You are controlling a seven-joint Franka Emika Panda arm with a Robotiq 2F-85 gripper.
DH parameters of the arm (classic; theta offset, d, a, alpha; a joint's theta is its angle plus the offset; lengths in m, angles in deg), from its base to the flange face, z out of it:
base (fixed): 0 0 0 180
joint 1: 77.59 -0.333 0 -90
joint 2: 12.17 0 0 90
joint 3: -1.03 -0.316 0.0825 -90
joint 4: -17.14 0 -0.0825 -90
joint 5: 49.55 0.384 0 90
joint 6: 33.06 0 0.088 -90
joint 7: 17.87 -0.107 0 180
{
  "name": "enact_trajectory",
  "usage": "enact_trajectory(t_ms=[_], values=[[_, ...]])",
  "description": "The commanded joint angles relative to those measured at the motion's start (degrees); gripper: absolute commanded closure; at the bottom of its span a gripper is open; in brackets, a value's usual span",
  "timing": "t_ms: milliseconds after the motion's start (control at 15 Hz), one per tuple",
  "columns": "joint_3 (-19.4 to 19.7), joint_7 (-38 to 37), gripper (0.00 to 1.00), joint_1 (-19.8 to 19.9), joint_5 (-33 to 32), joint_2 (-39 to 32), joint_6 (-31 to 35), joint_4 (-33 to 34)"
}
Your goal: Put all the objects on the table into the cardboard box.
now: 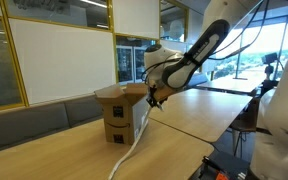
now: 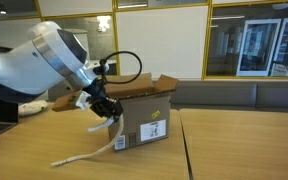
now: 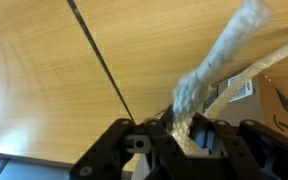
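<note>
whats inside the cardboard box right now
Nothing can be seen inside the cardboard box: its flaps are open, but both exterior views show only its outside, so the interior is hidden. The white rope hangs outside it, from the pincer down to the table.

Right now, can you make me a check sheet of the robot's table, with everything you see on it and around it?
Surface: wooden table, with a dark seam running across it.
Job's things: cardboard box standing on the table, flaps open; white rope, one end lifted beside the box, the rest trailing on the table.
Clutter: a laptop and an orange-handled tool near the table's edge.
Grippers: gripper shut on the white rope, next to the box.
Cables: black cable looping off the arm, above the box.
Surroundings: glass walls and a bench behind the table.
</note>
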Motion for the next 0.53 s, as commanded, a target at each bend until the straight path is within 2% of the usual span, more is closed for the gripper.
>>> enact_trajectory(t_ms=[0, 200, 467], values=[[-10.0, -2.4, 0.88, 4.7, 1.5, 9.5, -5.3, -1.2], [-16.1, -4.4, 0.88, 5.9, 2.4, 12.1, -8.6, 1.9], [-20.8, -7.0, 0.88, 6.8, 3.7, 11.9, -12.7, 8.5]])
